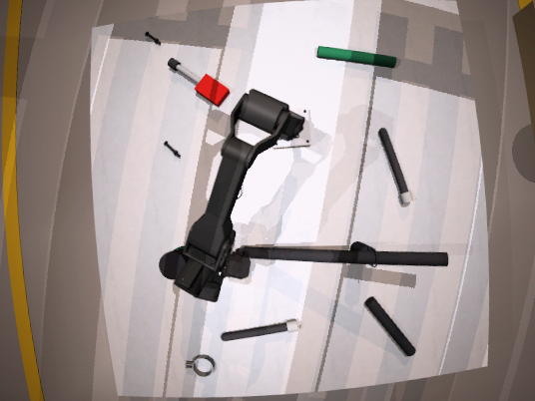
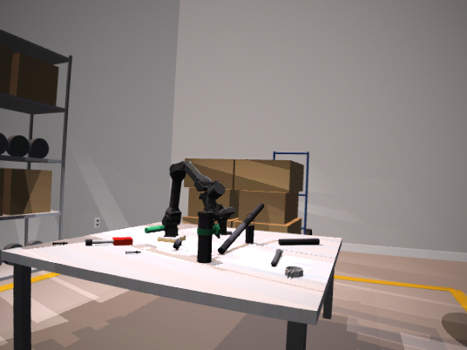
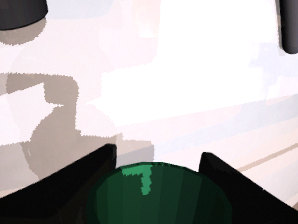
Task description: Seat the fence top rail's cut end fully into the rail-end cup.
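The big post (image 1: 172, 264) (image 2: 204, 252) stands upright. Its green brace band (image 2: 203, 232) is up near the post cap (image 2: 205, 214). The green rail-end cup (image 2: 216, 230) (image 3: 159, 197) hangs on the band's side. My gripper (image 3: 158, 157) is shut on the cup, with a fingertip at either side of it in the wrist view. The black top rail (image 1: 309, 255) (image 2: 240, 231) slopes through the loop cap (image 1: 362, 247) on the short post (image 2: 249, 235). Its low end is near the big post, below the cup and outside it. The arm hides that end's tip in the top view.
A dark rod with a white end (image 1: 260, 331) and a metal ring clamp (image 1: 204, 365) lie at the front. Another white-ended rod (image 1: 394, 162), a black tube (image 1: 390, 326) and a green tube (image 1: 355, 56) lie further right. A red-headed tool (image 1: 213, 90) lies at the back left.
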Controlling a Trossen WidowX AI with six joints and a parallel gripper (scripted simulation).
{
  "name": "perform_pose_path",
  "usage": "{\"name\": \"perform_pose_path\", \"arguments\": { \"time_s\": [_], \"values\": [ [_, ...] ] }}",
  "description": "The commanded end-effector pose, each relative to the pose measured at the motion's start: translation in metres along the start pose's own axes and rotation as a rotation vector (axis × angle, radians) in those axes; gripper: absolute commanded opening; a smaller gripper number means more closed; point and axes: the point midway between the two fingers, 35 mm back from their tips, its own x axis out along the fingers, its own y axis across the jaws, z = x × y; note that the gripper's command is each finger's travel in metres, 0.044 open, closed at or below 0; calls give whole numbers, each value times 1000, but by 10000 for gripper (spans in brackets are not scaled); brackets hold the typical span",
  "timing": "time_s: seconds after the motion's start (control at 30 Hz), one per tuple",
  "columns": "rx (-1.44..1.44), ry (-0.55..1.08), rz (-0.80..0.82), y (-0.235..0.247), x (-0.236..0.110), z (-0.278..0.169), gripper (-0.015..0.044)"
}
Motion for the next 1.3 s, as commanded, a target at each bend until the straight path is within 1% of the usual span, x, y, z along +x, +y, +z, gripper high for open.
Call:
{"name": "perform_pose_path", "arguments": {
  "time_s": [0.0,1.27],
  "values": [
    [-37,-19,-1,3,-3,-1,0],
    [-233,-130,1,21,-13,-4,0]
  ]
}}
